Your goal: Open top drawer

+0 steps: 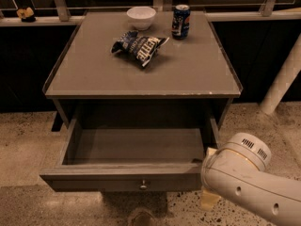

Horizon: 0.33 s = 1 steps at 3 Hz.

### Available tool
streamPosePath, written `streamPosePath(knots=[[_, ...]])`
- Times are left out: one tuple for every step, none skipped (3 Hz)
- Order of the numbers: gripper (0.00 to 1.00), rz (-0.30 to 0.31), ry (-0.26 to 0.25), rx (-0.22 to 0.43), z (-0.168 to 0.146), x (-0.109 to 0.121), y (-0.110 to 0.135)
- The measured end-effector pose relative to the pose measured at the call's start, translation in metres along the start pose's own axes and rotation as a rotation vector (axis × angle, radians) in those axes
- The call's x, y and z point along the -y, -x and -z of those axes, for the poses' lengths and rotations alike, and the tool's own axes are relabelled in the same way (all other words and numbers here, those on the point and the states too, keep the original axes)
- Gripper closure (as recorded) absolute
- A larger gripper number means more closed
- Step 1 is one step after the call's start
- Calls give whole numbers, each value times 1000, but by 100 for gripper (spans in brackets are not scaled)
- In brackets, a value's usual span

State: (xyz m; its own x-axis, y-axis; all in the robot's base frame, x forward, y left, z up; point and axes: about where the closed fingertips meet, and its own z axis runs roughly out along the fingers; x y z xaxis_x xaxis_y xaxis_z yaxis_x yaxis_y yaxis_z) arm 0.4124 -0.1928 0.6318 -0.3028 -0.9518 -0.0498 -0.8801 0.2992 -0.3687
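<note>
The top drawer (127, 182) of the grey cabinet is pulled far out. Its grey box interior (136, 145) is in view with nothing in it. A small round brass knob (144, 185) sits at the centre of its front. My white arm (244, 178) comes in from the lower right and ends at the drawer's front right corner. My gripper (209, 197) is mostly hidden behind the arm there; only a cream part of it shows beside and below the drawer front.
On the cabinet top (94, 74) lie a blue chip bag (139, 46), a white bowl (141, 17) and a blue can (181, 20). A white post (282, 79) stands at the right. The floor (28, 140) is speckled stone.
</note>
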Motion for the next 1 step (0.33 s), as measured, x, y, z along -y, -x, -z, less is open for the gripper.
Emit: streamPosePath(knots=[[0, 0, 0, 0, 0, 0, 0]])
